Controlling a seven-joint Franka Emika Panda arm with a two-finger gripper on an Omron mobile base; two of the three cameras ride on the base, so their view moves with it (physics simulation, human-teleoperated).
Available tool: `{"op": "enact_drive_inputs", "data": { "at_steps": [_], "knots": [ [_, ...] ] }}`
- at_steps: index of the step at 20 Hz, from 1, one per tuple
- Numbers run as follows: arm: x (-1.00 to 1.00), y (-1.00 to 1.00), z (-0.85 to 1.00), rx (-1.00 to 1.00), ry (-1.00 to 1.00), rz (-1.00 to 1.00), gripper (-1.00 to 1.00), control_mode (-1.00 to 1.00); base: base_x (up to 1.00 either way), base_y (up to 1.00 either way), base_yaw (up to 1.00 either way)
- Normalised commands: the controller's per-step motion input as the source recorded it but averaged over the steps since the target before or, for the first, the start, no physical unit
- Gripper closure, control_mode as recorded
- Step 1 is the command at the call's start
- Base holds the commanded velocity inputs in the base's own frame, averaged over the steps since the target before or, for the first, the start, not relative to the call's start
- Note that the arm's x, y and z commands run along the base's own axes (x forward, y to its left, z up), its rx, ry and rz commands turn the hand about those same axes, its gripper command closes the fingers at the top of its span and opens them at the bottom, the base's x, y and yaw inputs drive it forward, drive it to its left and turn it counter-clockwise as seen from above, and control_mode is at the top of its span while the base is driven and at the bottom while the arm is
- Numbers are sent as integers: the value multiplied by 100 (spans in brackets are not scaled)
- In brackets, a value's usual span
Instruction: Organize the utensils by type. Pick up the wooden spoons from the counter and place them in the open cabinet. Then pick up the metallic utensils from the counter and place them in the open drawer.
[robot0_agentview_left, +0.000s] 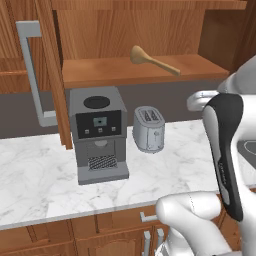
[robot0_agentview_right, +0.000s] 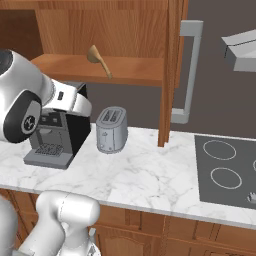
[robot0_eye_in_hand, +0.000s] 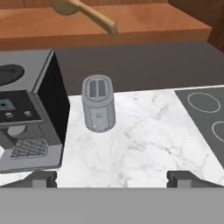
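You have one wooden spoon with a pale tan bowl and a straight handle (robot0_agentview_left: 152, 60) lying flat on the shelf of the open reddish-brown wooden wall cabinet (robot0_agentview_left: 125, 72), so this piece is already in its place. Below it, on the white marble tabletop with grey veins (robot0_agentview_left: 45, 180), stand a grey and black coffee machine (robot0_agentview_left: 97, 135) and a small grey two-slot toaster (robot0_agentview_left: 149, 129), close beside each other but not touching.

The robot's hand (robot0_eye_in_hand: 112, 178) is above the tabletop, in front of the toaster, with its two dark fingertips wide apart and nothing between them.

I see no other spoon and no metal cutlery on this part of the tabletop, so you probably must look elsewhere. Such utensils should be light, stiff and thin, and metal ones slippery. I would take each across the middle of its handle, with the fingers low against the marble.
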Motion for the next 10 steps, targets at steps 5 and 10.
{"op": "enact_drive_inputs", "data": {
  "at_steps": [5, 10],
  "knots": [
    [-66, 0, 0, -12, 0, 6, -100, -100, 0, 0, 0],
    [-62, 0, 0, -5, 0, 2, -100, -100, 0, 0, 0]
  ]
}}
